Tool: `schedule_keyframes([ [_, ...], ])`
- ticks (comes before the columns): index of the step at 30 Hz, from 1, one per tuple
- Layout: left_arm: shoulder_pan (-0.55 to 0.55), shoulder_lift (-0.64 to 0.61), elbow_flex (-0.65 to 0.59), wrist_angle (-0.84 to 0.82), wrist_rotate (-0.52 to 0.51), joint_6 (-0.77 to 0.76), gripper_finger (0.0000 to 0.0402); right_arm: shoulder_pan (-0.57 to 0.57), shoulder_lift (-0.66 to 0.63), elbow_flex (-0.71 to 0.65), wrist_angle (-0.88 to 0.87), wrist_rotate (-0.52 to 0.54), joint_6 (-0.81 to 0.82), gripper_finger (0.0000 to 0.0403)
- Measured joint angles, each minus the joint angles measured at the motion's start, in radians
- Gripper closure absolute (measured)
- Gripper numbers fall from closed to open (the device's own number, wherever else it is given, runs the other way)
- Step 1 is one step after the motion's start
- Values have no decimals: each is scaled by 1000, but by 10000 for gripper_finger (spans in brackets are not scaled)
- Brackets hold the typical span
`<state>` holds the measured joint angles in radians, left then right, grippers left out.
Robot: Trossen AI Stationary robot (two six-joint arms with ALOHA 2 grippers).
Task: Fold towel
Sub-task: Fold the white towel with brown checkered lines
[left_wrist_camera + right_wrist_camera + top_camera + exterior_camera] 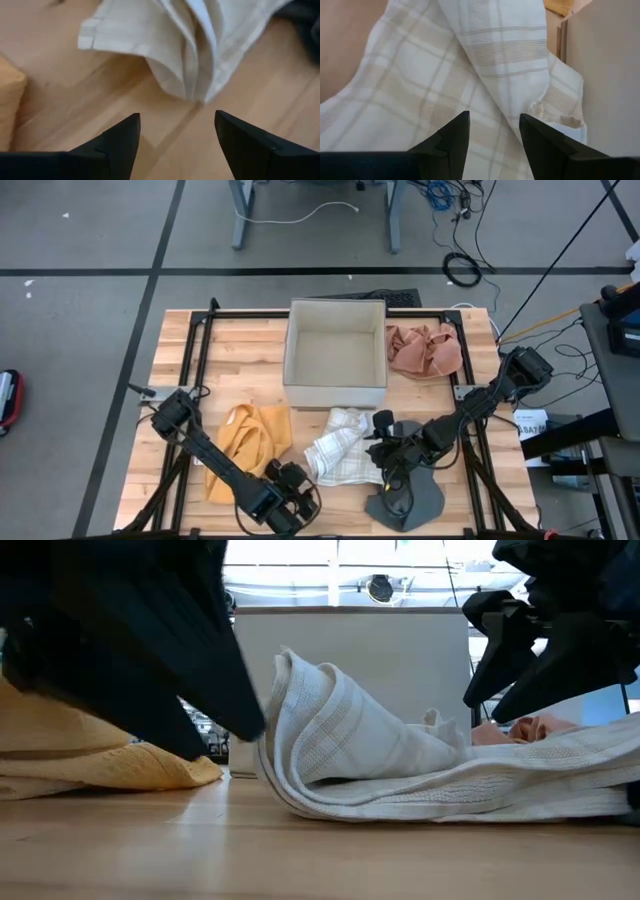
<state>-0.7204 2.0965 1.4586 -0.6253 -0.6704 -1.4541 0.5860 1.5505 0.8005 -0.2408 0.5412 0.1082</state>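
Observation:
A white towel with beige checks (338, 445) lies rumpled on the wooden table, in front of the box. In the low view its left part (310, 710) stands up in folds and the rest lies flat. My left gripper (300, 502) is open at the towel's near left, low over the bare wood; in its wrist view the fingertips (177, 117) stop short of the towel's folded corner (195, 90). My right gripper (383, 442) is open above the towel's right part, and its wrist view looks down on the cloth (470, 65) between the fingers.
An open cardboard box (335, 355) stands behind the towel. A yellow cloth (250, 445) lies at the left, a grey cloth (405, 500) at the near right and a pink cloth (425, 350) at the far right. A black frame (200, 330) edges the table.

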Motion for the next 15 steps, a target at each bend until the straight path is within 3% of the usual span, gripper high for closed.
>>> schedule_keyframes([
  [5,-24,0,-41,82,-166,-15,137,-1,0,0,-1,0,11,241],
  [10,-20,0,-66,99,-249,-48,137,-1,0,0,4,0,14,241],
  [15,0,0,-121,212,-254,1,137,-1,0,0,6,0,30,241],
])
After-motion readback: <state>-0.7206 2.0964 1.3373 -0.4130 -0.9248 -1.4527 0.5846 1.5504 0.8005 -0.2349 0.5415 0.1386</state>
